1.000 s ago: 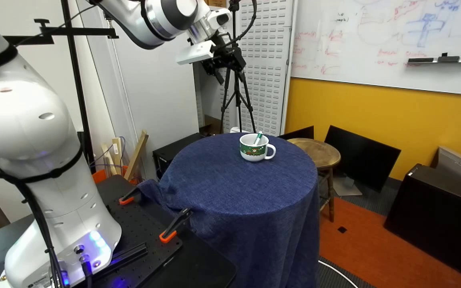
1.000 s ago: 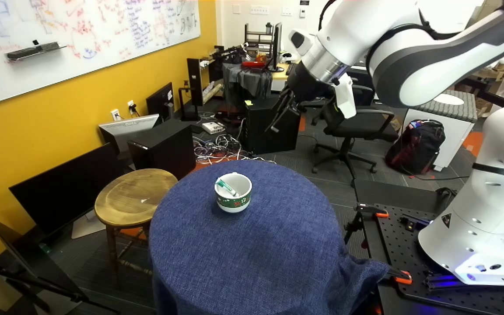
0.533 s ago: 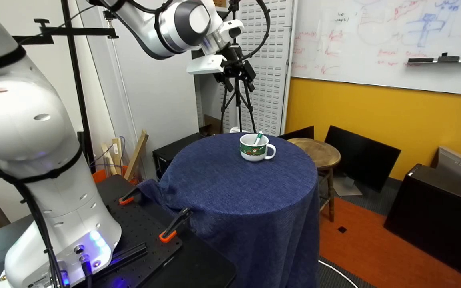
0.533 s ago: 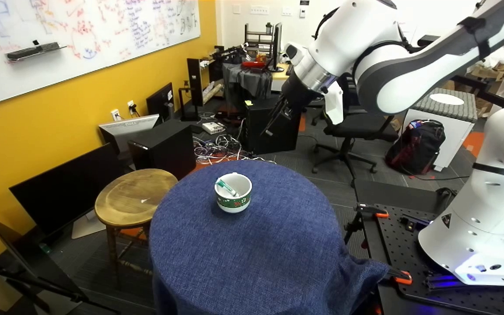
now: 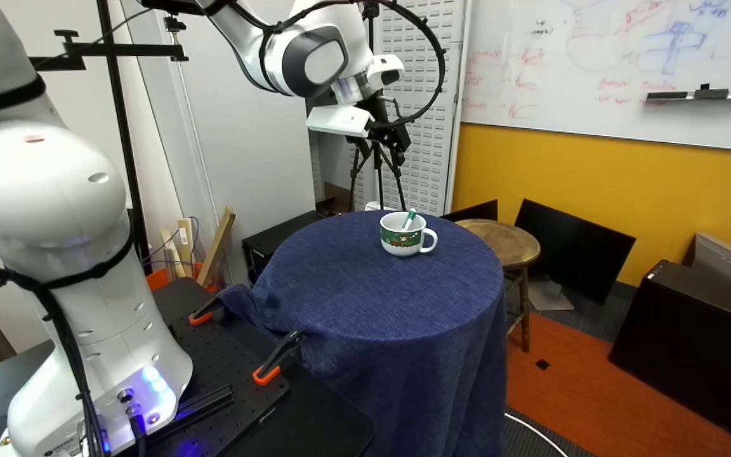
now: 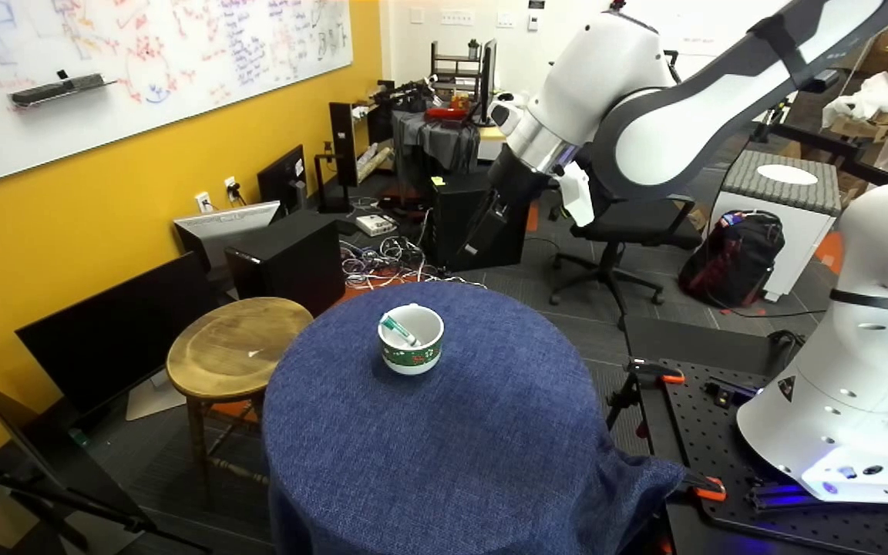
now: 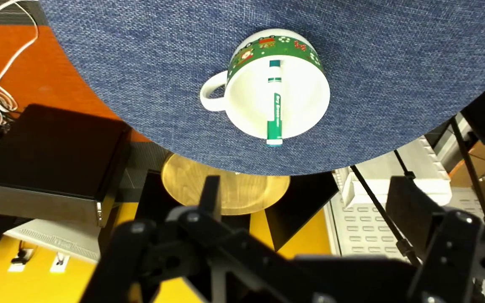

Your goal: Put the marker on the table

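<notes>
The marker (image 7: 275,103), white with teal-green ends, leans inside the white cup (image 7: 303,101), with one end over the rim. The marker also shows in both exterior views (image 5: 409,220) (image 6: 400,331). The cup has a green patterned band and stands upright on the round table (image 6: 444,439) draped in navy-blue cloth. My gripper (image 7: 305,185) is open and empty, its fingers (image 7: 211,193) wide apart in the wrist view. In both exterior views the gripper (image 5: 381,156) (image 6: 469,250) hangs in the air above table height, apart from cup and marker.
A round wooden stool (image 6: 240,351) stands beside the table. Behind it are dark monitors (image 5: 575,251) and a black computer case (image 5: 698,349). A tripod (image 5: 377,158) stands behind the table. Clamps (image 5: 280,358) sit on the robot's base plate.
My open gripper has come lower, moving down and right in one exterior view and down and left in the other. The cup, the marker and the table have not moved.
</notes>
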{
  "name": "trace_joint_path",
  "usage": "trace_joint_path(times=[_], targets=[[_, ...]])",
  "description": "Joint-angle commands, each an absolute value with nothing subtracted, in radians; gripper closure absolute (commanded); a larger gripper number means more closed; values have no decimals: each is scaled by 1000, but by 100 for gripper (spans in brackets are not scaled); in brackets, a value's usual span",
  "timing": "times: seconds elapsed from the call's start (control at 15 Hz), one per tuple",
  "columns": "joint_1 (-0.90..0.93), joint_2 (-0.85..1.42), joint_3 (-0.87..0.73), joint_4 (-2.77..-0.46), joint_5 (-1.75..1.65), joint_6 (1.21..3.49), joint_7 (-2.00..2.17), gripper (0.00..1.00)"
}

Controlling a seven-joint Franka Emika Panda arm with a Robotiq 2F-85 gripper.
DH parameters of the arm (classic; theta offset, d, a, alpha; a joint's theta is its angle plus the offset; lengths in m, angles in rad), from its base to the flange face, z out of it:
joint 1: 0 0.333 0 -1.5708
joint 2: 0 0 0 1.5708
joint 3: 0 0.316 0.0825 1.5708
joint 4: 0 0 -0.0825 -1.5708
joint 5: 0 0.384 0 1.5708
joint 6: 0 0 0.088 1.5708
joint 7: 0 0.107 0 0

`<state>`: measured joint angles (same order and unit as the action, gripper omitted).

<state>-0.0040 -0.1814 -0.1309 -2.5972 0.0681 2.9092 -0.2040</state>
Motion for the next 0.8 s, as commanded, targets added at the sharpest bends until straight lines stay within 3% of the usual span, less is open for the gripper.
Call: trace_joint_path(times=[0.0,0.73], targets=[[5,-177,-143,-2594,94,2909,-230,0],[81,-114,-188,-2562,256,2950,-340,0]])
